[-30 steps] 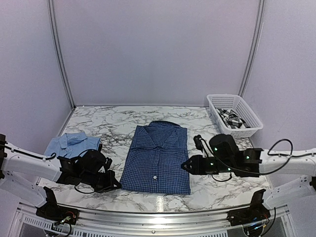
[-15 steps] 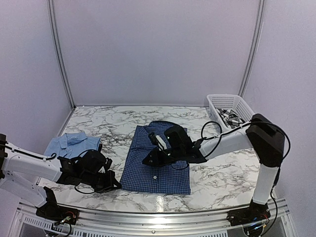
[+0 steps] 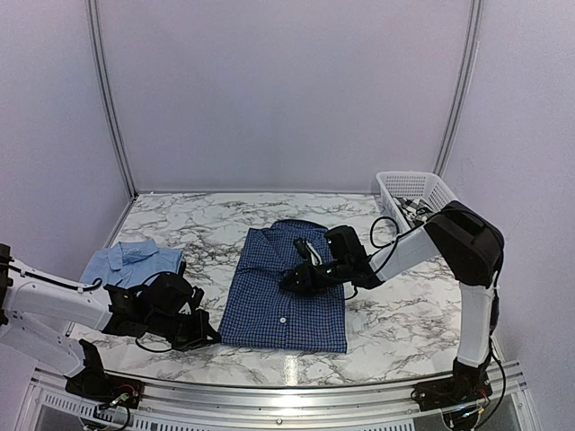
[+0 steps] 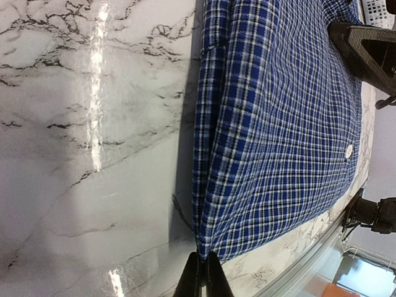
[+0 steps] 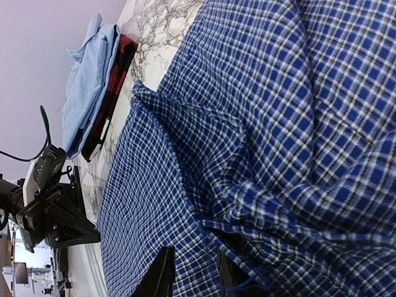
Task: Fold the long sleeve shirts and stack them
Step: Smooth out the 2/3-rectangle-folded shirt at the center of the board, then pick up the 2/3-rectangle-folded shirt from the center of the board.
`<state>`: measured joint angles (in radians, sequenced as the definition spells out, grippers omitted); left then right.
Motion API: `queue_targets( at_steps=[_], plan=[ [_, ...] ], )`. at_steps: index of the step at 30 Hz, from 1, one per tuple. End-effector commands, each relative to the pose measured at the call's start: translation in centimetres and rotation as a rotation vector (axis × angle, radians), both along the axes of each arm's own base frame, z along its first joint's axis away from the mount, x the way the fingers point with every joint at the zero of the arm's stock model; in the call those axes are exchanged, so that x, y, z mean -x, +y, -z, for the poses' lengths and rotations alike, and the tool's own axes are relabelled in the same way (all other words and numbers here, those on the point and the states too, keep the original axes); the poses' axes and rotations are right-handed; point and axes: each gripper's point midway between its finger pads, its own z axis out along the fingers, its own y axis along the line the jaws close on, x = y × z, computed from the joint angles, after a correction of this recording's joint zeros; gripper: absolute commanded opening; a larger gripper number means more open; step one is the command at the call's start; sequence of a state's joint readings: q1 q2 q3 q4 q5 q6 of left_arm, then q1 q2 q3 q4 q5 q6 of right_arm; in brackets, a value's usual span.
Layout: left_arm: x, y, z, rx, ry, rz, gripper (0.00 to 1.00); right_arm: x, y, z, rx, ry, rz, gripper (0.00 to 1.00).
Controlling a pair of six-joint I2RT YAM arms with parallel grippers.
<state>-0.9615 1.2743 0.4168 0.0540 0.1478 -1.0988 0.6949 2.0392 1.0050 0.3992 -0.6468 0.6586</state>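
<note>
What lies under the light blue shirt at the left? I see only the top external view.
Observer: A dark red shirt lies under the light blue shirt; the right wrist view shows its edge.
Operator: Is the left end effector shut?
Observer: Yes, the left end effector is shut, tips at a corner of the navy shirt.
Operator: And the right one?
Observer: The right end effector has its fingers apart on navy cloth; grip unclear.
</note>
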Motion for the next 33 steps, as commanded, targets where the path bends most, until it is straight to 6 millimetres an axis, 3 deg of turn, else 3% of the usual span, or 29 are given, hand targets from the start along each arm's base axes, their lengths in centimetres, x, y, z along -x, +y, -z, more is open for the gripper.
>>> queue_targets(
  at_steps=[1, 4, 10, 14, 16, 17, 20, 22, 33],
  plan=[
    [0.7, 0.9, 0.6, -0.031, 0.026, 0.0, 0.0, -2.7, -0.8, -0.4, 0.005, 0.005, 0.066, 0.25],
    [0.8, 0.8, 0.5, -0.028, 0.029, 0.001, 0.0, -3.4, -0.9, 0.3, 0.03, 0.026, 0.099, 0.25],
    [0.4, 0.2, -0.4, -0.011, 0.009, 0.015, 0.0, -3.4, -1.5, 3.4, 0.083, 0.094, 0.148, 0.24],
    [0.3, 0.0, -0.8, -0.015, 0.006, 0.027, 0.0, -3.5, -2.6, 3.8, 0.157, 0.063, 0.168, 0.24],
    [0.2, -0.2, -1.1, -0.008, -0.002, 0.031, 0.0, -3.7, -2.6, 1.9, 0.152, 0.028, 0.165, 0.24],
    [-0.1, -0.4, -1.7, 0.007, -0.018, 0.028, 0.0, -4.0, -2.9, -1.5, 0.166, -0.044, 0.174, 0.27],
    [-0.5, -0.8, -2.6, 0.024, -0.038, 0.027, 0.0, -3.3, -3.7, -4.7, 0.191, -0.097, 0.176, 0.32],
    [-0.6, -1.1, -3.1, 0.036, -0.046, 0.028, 0.0, -1.3, -4.5, -5.4, 0.221, -0.092, 0.164, 0.32],
    [-0.9, -1.8, -4.4, 0.059, -0.06, 0.04, 0.0, 12.1, -9.2, -3.7, 0.328, -0.031, 0.137, 0.32]
  ],
)
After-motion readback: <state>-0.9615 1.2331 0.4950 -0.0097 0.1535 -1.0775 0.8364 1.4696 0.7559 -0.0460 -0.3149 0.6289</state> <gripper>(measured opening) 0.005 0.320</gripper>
